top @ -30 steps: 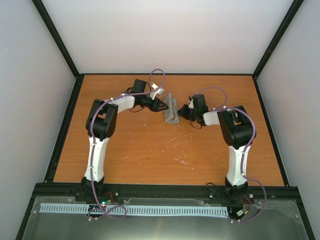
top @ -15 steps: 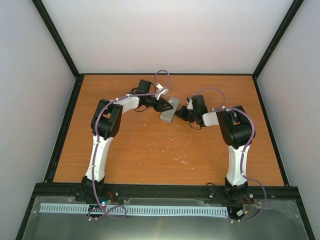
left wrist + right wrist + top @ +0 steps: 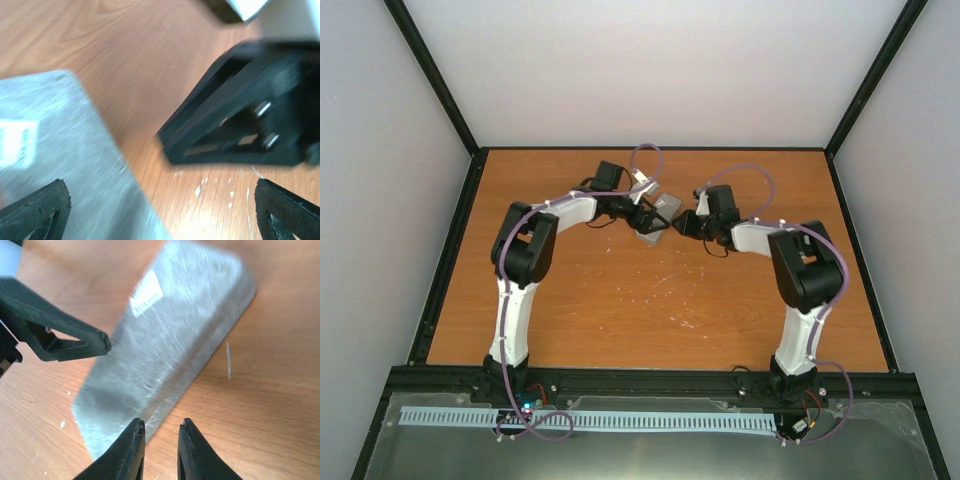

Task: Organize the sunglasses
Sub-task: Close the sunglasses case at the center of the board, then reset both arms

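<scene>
Here the grey box [image 3: 175, 350] is lying on the table [image 3: 620, 300] between both grippers. The left gripper [image 3: 161, 207] is standing wide open; the right gripper [image 3: 161, 442] is showing a narrow gap. Where the sunglasses are, I cannot tell.

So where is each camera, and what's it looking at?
Top: above and behind the arms, looking down at the table; both arms show, left gripper and right gripper at the box.
Left wrist: on the left arm, facing the box and right gripper; own fingertips in the bottom corners.
Right wrist: on the right arm, facing the box and left gripper; own fingers at the bottom.
Shared: all see the box.
</scene>
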Robot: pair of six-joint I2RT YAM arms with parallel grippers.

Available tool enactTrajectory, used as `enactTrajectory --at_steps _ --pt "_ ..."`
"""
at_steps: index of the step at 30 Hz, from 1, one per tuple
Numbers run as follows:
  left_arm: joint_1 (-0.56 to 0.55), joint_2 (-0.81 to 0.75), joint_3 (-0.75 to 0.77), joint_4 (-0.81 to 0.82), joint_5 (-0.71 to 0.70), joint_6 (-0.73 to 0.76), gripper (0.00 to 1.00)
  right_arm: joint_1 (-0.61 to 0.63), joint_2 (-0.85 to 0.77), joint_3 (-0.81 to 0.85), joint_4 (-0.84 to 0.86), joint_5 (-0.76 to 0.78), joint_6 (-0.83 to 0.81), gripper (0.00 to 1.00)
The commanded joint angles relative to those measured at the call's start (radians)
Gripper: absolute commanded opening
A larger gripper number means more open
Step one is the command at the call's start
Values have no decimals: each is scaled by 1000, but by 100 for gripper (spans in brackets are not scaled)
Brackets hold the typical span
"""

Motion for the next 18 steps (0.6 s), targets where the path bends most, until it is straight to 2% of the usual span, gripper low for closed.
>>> enactTrajectory --at_steps 1,5,6,7,8,9,12,18 --pt "114 -193 -91 -47 -140 32 99 -42 -190 -13 -145 82 -160 22" --pt "237 -396 -196 -90 -200 47 100 -137 -345 -94 -206 91 -236 36" --pt "263 -447 -226 -101 -240 56 100 -160 -378 -116 -226 97 -255 43" --pt "283 -494 -260 -109 -286 67 100 -179 -415 -128 -253 103 -282 61" --pt "298 -535 -306 -118 -337 80 100 -194 -439 -134 -281 107 -312 92" --pt "311 -567 -331 -136 -385 89 100 -202 -462 -139 -308 109 -340 99" --pt "348 -631 -390 -209 -450 106 100 -211 -512 -140 -379 128 -391 100" --pt "391 -759 -537 -159 -446 89 100 -212 -529 -100 -481 161 -392 100"
